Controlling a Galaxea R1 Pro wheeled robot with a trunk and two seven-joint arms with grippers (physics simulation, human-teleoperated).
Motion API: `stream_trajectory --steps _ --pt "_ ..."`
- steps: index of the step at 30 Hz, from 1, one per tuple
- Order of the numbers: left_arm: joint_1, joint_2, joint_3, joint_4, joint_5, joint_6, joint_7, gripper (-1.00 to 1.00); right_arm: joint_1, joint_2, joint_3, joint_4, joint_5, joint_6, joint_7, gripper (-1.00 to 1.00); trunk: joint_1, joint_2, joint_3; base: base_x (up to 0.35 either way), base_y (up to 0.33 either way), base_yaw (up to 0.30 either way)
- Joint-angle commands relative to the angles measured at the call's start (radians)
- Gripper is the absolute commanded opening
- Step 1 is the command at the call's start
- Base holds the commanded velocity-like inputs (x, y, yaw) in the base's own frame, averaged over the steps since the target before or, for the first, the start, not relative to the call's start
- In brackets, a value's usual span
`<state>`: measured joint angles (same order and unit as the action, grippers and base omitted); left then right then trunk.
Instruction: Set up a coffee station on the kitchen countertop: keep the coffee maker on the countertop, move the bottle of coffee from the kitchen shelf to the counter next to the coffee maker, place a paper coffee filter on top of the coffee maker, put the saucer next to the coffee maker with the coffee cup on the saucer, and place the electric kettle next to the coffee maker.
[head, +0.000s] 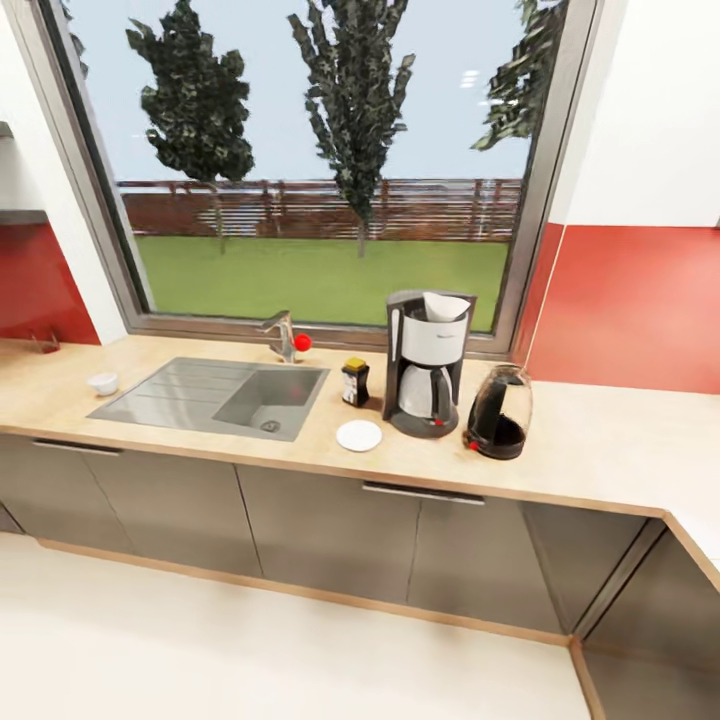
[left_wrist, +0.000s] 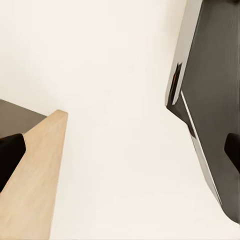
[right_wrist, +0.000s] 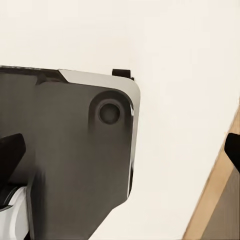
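Both grippers' jaws are spread wide with nothing between them, only dark fingertips (left_wrist: 10, 157) at the sides of each wrist view. On the countertop (head: 600, 440), left to right, the cup (head: 103, 383) sits alone past the sink (head: 215, 396), well apart from the rest. Then come the coffee bottle (head: 354, 382), the saucer (head: 359, 435) near the front edge, the coffee maker (head: 427, 362) with the white filter (head: 443, 306) on top, and the kettle (head: 499, 412), with bare wood to its right.

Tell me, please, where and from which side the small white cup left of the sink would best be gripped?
The small white rounded coffee cup stands upright, alone on the light wood-grain countertop, left of the grey sink. Its handle is too small to make out, so I would probably come down from above and close a pincer across the rim, one finger inside and one outside; nothing stands close enough to crowd it.
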<state>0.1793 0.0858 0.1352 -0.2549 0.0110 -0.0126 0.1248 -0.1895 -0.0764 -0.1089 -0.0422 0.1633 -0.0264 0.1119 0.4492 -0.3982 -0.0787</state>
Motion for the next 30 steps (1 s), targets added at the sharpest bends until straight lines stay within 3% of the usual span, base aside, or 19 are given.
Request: stream_trajectory --steps 1,13,30 --pt "0.000 -0.001 0.001 -0.001 0.001 -0.002 0.001 1.00 -0.001 0.000 -0.009 0.001 0.010 -0.003 0.003 1.00 0.001 -0.002 0.000 0.134 0.284 0.069" --pt "0.000 -0.001 0.001 -0.001 -0.001 -0.006 0.001 1.00 -0.001 0.000 -0.008 0.001 0.010 -0.003 0.003 1.00 0.001 -0.002 0.018 0.169 0.289 0.087" --pt "0.000 0.000 0.001 -0.001 -0.002 -0.006 0.001 1.00 -0.001 0.000 -0.008 0.001 0.010 -0.003 0.003 1.00 0.001 -0.002 0.038 0.169 0.261 0.191"
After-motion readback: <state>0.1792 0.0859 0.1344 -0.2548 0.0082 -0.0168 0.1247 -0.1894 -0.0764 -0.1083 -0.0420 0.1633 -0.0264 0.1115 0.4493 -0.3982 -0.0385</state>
